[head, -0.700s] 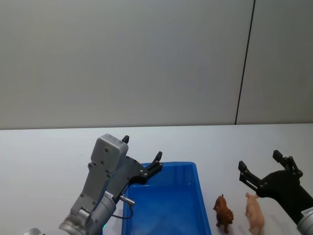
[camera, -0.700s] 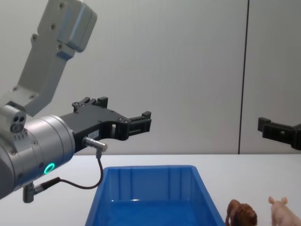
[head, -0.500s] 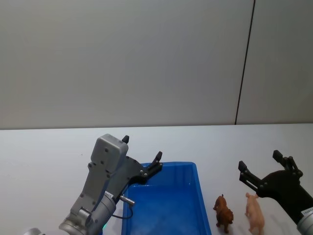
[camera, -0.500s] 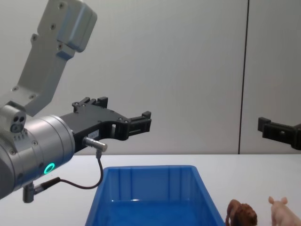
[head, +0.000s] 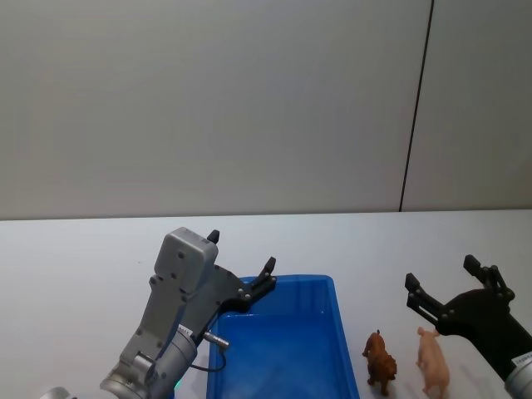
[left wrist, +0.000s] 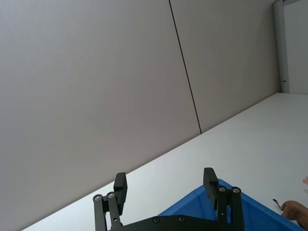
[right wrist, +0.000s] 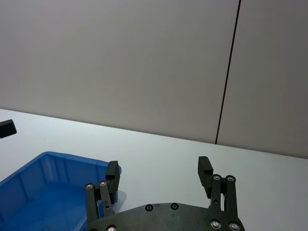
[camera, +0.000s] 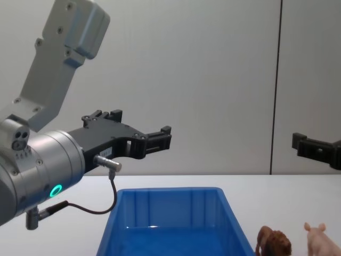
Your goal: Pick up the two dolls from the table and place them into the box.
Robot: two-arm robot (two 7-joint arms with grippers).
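- Our black two-fingered left gripper [head: 241, 251] hangs in the air with its fingers spread wide and nothing between them.
- In the head view it sits over the far left corner of the bright blue rectangular plastic bin [head: 339, 331], raised clear of the rim.
- Our left arm's grey housing [head: 179, 287] rises beside the bin's left wall. A thin black cable [camera: 101, 209] loops below it in the chest view.
- Our black right gripper [head: 440, 272] is likewise spread apart and empty. It is held above the plain white worktop [head: 83, 266], on the right side.
- In the chest view the right gripper comes in from the right edge, well above the surface and well apart from the toys under it.
- Just below the right gripper in the head view stands the pale pink plastic pig doll [head: 433, 362]. It is upright on the worktop, outside the bin.
- The brown shaggy-maned plastic lion doll [head: 381, 363] stands just beside the pig doll, on its left. It is between the pig doll and the bin's right wall, near that wall but not touching it.
- The bin rests flat on the worktop between our two arms, with its ribbed inner walls showing in the chest view.
- Beyond the worktop is a plain grey wall [head: 208, 108] with one dark vertical seam [head: 416, 108] towards the right.
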